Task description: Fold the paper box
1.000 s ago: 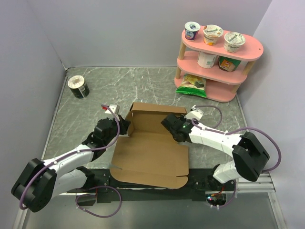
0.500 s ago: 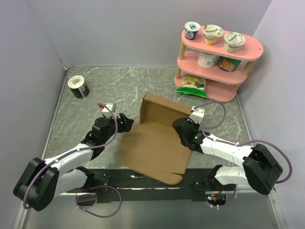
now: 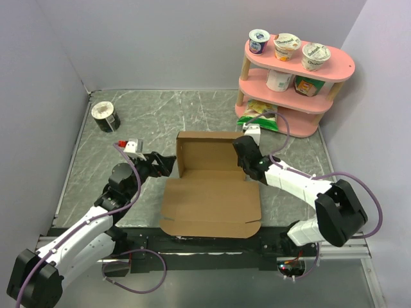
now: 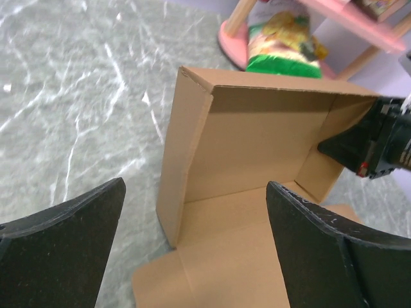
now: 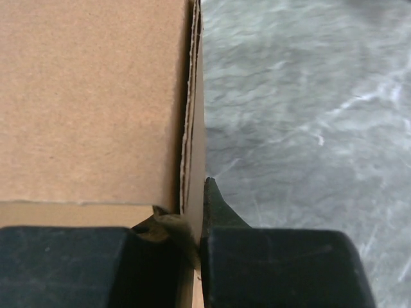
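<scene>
The paper box (image 3: 209,202) lies in the middle of the table, plain brown cardboard. Its back and side walls stand up and the front panel lies flat toward me. My right gripper (image 3: 244,156) is shut on the box's right wall; in the right wrist view the wall's edge (image 5: 192,128) runs between the closed fingers of that gripper (image 5: 199,200). My left gripper (image 3: 165,162) hangs open just left of the box's left wall (image 4: 183,167), touching nothing. In the left wrist view its fingers (image 4: 70,250) spread wide either side of that wall, and the right gripper (image 4: 372,144) shows at the far corner.
A pink three-tier shelf (image 3: 334,64) with yogurt cups and small cartons stands at the back right, a green snack bag (image 3: 257,114) at its foot. A dark can (image 3: 104,117) lies at the back left. Grey walls close in the left and right sides.
My left gripper opened, let go of the box's left wall and drew back to the left. The right gripper shut on the right wall and the box swung round to sit square.
</scene>
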`<state>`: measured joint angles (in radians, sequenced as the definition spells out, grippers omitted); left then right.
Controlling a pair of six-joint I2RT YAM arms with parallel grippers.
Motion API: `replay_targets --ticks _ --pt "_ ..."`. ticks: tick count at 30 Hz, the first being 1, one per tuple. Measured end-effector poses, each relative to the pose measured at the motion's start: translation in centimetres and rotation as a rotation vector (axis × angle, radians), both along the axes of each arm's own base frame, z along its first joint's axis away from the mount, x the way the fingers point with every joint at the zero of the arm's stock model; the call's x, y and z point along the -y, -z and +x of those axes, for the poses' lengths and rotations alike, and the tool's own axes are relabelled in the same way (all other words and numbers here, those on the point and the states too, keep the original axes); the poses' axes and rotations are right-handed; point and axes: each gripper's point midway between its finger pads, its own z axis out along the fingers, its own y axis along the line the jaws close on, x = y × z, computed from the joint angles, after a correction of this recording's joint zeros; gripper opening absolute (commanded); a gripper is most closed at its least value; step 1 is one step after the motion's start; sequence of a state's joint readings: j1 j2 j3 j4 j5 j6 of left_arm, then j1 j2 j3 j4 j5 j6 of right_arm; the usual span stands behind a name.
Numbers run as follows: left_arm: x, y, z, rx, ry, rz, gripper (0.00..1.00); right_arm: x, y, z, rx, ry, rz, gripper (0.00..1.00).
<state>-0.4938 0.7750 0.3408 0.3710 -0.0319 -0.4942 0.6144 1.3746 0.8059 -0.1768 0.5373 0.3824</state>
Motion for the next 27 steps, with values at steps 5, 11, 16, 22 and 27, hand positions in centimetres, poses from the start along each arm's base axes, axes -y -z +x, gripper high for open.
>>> replay_targets --ticks 5,11,16,22,27 --pt "-0.2 0.2 -0.1 -0.050 -0.004 0.025 0.96 -1.4 0.8 0.1 -0.084 -0.127 0.021 0.00" --pt "-0.1 -5.1 0.4 0.011 -0.009 -0.014 0.96 -3.1 0.9 0.8 -0.223 -0.290 0.016 0.00" --pt "-0.1 -8.5 2.0 0.045 -0.009 -0.022 0.96 -4.6 2.4 0.3 -0.364 -0.413 0.029 0.04" --pt "0.9 -4.8 4.7 -0.072 0.021 0.017 0.96 -5.7 2.9 -1.0 -0.427 -0.493 0.075 0.57" --pt "1.9 -0.3 5.5 -0.187 0.061 0.028 0.96 -6.1 3.1 -2.0 -0.464 -0.520 0.103 0.92"
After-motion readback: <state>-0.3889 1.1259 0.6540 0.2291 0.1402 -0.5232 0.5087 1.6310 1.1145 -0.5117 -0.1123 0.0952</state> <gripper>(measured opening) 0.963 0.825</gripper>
